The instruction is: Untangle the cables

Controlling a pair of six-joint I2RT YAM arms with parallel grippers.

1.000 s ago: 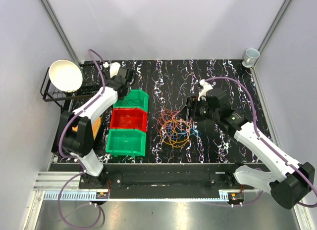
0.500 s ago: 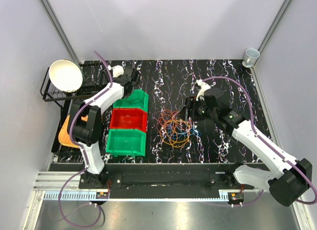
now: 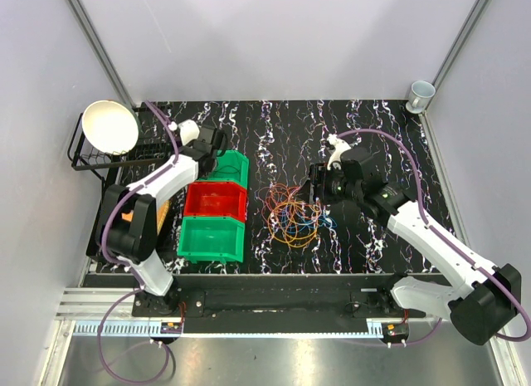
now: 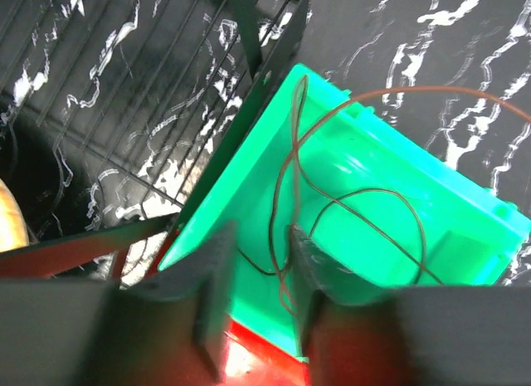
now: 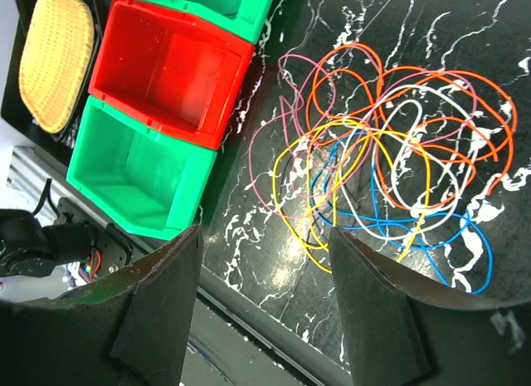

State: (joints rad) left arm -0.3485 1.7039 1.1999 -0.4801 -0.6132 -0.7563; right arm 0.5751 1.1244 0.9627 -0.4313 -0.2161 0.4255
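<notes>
Left wrist: brown cable (image 4: 365, 192) trails lengthwise into green bin (image 4: 373, 266), passing between narrowly parted left gripper (image 4: 257, 245); right gripper (image 5: 265, 236) wide over cables (image 5: 377, 166)

left gripper (image 4: 261, 236): jaws slightly parted (arm stretched forward) | right gripper (image 5: 264, 236): jaws wide apart

I see a black table top (image 3: 373, 129) veined with white marbling, running the full width of the cell. Left of centre, three open bins sit on it in a row from far to near, touching side to side: the far green bin (image 3: 239, 162), the red bin (image 3: 217, 200) and the near green bin (image 3: 211, 239). Just right of them, about mid-table, the cables (image 3: 294, 213) lie flat in one loose tangle of orange, yellow, blue, pink and white loops, apart from the bins. A black wire rack (image 3: 99, 158) stands at the far left edge. A pale cup (image 3: 421, 94) sits at the far right corner.
</notes>
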